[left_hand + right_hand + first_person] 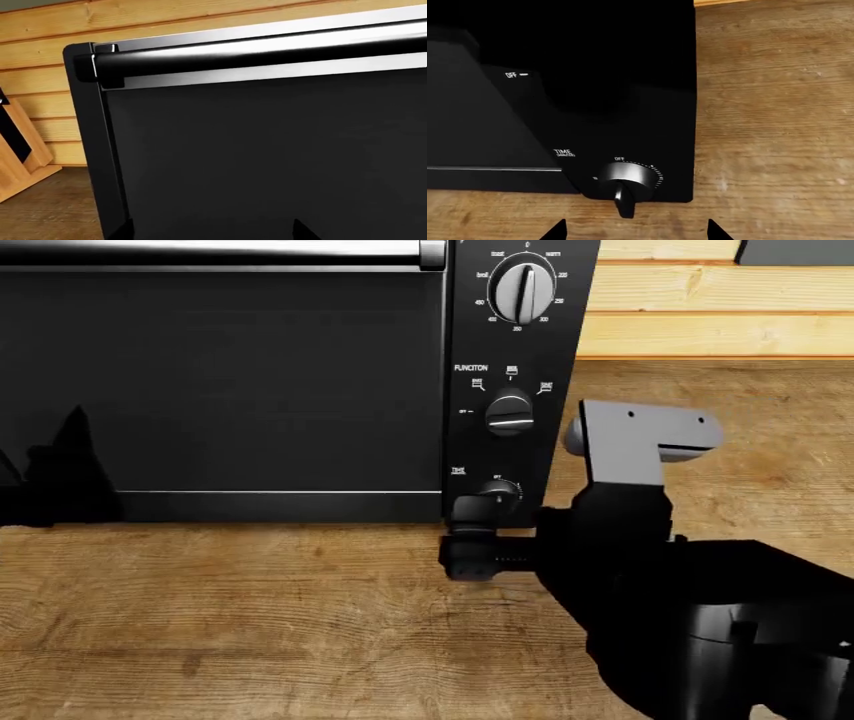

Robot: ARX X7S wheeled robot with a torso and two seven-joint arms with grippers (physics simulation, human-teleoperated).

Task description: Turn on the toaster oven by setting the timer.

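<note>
Wooden surface (267,620): brown grained planks, carrying the oven; a pale wooden plank wall (694,300) stands at the far side.

Toaster oven (227,390): large black box, dark glass door, silver trim along the door's upper edge and a bar handle (267,52) across its top. It sits on the surface at the far left of the head view, its control panel on its right end.

Right arm (667,620): black, with a grey bracket, reaching in from the near right toward the panel's lower corner.

Temperature dial (525,292): largest knob, top of panel.

Function knob (509,412): middle of panel.

Timer (624,181): smallest and lowest knob, under a white "TIME" label, beside an "OFF" mark.

Right gripper (635,231): two dark fingertips spread apart, one either side of the timer, just in front of it and not clamped on it.

Left gripper (213,231): close to the glass door; only dark tips show at the frame edge, spread apart, holding nothing.
</note>
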